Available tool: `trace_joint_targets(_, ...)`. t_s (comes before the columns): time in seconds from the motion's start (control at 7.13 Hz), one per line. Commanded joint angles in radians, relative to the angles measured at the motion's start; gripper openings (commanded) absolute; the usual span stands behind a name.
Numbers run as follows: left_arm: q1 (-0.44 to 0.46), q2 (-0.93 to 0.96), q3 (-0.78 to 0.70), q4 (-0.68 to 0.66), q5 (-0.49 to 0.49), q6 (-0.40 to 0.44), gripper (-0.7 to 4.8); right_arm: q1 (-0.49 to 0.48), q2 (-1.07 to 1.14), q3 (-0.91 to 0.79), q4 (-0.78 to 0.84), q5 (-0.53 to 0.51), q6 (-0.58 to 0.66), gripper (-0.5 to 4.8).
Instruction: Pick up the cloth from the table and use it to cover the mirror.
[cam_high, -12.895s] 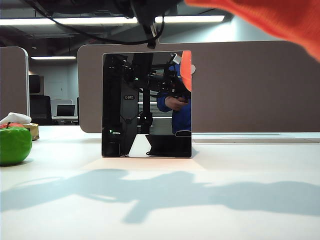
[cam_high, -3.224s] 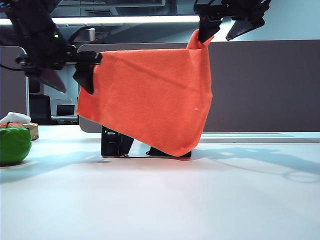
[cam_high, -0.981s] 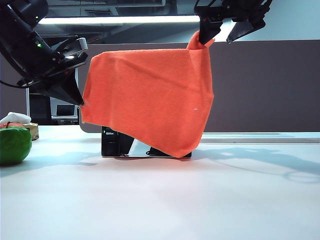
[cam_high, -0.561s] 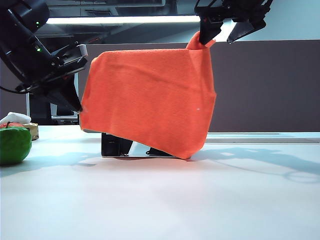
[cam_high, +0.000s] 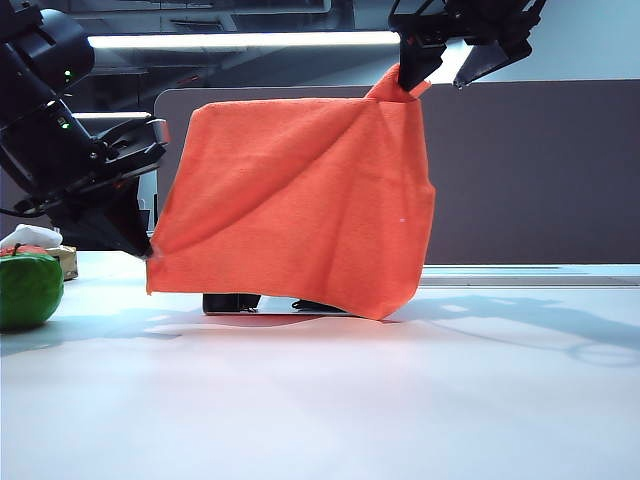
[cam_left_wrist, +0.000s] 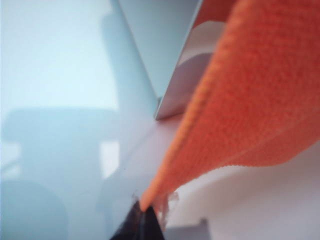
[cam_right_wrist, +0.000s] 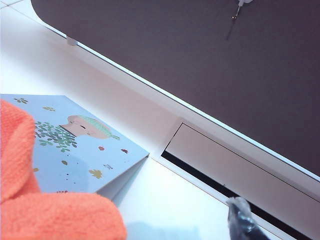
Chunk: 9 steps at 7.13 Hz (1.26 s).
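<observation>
Item: cloth (cam_high: 300, 200), orange, fuzzy. Location: draped over the mirror (cam_high: 232, 302), of which only the dark base shows beneath the hem in the exterior view. The hem hangs slanted, with its lowest point toward the right of that view.

Item: left gripper (cam_left_wrist: 145, 220). Location: low at the left of the exterior view, beside the mirror, near the table (cam_high: 320, 400). State: clenched on the cloth's lower left corner, the fabric pulled taut from that pinch.

Item: right gripper (cam_high: 440, 65). Location: high above the mirror's upper right corner. State: jaws spread wide; a peak of cloth stands up against one finger (cam_high: 412, 60), and whether it is snagged there cannot be told.

Item: green apple (cam_high: 28, 288), far left, well apart from the mirror.

Risks, as judged:
- Continued pull by the left gripper could drag the cloth off the top edge or tip the mirror, since the fabric is tight.
- If the raised peak clings to the right finger, a retreat of that arm could lift the cloth away.
- The uneven drape may slide toward one side on release, leaving part of the mirror bare.
</observation>
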Motion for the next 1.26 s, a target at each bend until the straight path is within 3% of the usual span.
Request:
trace_joint_targets(0.14,0.000,-0.002,0.000,0.043,0.005,-0.023,-0.05,0.001,-0.007,0.004,0.009,-0.002,0.001,4.40)
trace_joint_targets(0.28,0.000,-0.002,0.000,0.045,0.004,-0.023,1.24,0.001,-0.007,0.004,0.009,-0.005,0.000,4.43)
trace_joint_targets(0.42,0.000,-0.003,0.000,0.046,0.005,-0.023,3.13,0.001,-0.007,0.004,0.008,-0.039,0.000,4.79)
trace_joint_targets(0.98,0.000,-0.005,0.000,0.047,0.005,-0.024,4.40,0.001,-0.007,0.004,0.000,-0.071,0.000,4.79)
trace_joint_targets(1.12,0.000,-0.063,0.008,0.063,0.031,-0.028,4.46,0.001,-0.007,0.004,-0.024,-0.217,0.001,4.79)
trace_joint_targets(1.26,0.000,-0.122,0.024,0.087,0.061,-0.032,4.45,0.001,-0.007,0.004,-0.020,-0.153,0.001,4.79)
